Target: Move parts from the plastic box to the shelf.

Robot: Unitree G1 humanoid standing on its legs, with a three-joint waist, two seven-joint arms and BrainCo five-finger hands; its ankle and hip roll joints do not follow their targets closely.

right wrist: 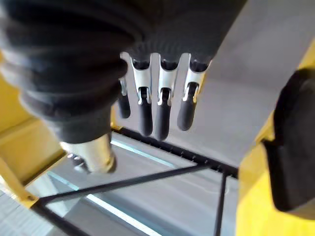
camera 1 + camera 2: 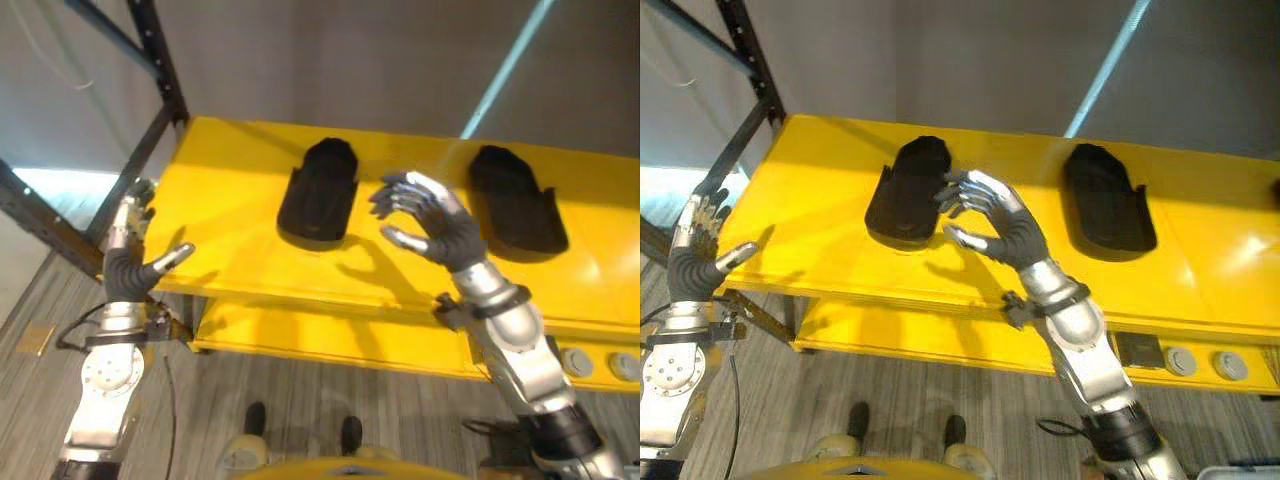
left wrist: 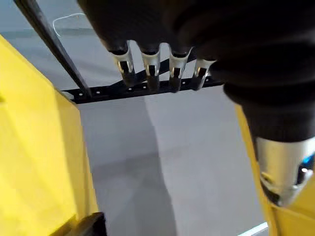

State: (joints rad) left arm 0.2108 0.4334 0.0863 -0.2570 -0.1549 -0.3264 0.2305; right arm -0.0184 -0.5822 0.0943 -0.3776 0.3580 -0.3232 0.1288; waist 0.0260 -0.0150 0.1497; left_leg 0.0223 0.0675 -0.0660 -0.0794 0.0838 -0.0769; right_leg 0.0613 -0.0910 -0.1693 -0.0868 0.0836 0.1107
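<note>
Two black moulded parts lie on the yellow shelf (image 2: 230, 225). The left part (image 2: 318, 190) sits near the middle and the right part (image 2: 515, 200) further right. My right hand (image 2: 440, 225) hovers over the shelf between them, close to the left part, fingers relaxed and holding nothing. In the right wrist view its fingers (image 1: 160, 105) hang nearly straight, with a black part (image 1: 295, 157) off to one side. My left hand (image 2: 125, 265) is raised at the shelf's left end, open with the thumb out and nothing in it.
A dark rack post (image 2: 160, 60) rises at the shelf's back left corner, and a diagonal brace (image 2: 50, 225) runs below it. A lower yellow level carries two round grey pieces (image 2: 575, 362) at the right. Grey striped floor lies in front.
</note>
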